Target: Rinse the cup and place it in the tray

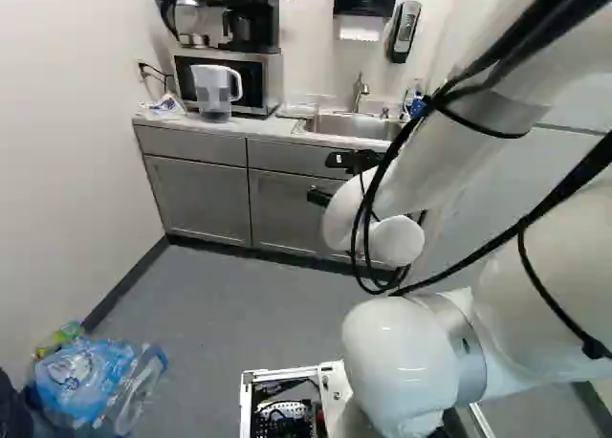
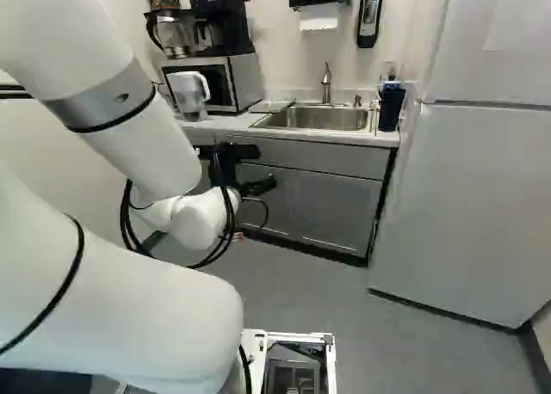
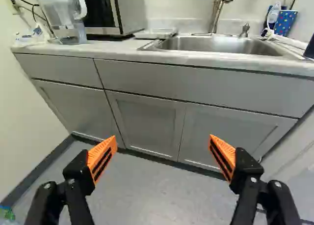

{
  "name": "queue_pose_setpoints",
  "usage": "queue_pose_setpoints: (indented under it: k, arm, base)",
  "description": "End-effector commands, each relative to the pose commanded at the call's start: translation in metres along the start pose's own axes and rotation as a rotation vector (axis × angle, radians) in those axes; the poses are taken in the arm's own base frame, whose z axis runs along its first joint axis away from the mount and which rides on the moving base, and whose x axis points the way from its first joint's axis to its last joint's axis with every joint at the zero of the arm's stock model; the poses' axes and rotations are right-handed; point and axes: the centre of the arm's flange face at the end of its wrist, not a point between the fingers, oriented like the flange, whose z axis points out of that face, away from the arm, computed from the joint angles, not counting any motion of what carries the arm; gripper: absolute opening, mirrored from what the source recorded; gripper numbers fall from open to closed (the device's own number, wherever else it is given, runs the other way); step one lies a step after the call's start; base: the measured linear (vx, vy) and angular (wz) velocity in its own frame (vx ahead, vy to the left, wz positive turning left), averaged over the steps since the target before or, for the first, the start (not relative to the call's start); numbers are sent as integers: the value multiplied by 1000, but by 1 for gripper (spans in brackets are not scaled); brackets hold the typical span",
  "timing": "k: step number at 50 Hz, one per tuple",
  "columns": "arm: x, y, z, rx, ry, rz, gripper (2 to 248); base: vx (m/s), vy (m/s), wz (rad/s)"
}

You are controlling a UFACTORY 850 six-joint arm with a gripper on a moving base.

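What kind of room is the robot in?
Probably a small kitchen or break room: there's a metal sink with a faucet, and a microwave with a coffee maker on top.

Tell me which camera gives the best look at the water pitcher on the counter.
The left base view: the pitcher stands there whole, lid to base, handle included, well away from the arm. The right base view shows it too, but leaning and close to the arm's outline. The wrist view shows it larger, but its top is cut off.
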Motion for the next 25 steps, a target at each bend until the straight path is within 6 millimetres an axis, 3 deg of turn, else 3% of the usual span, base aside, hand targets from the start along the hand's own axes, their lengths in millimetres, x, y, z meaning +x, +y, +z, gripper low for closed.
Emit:
queue_pose_setpoints:
  k: [25]
  arm:
    - [0,0,1,0,0,0,247]
  base:
    - [0,0,0]
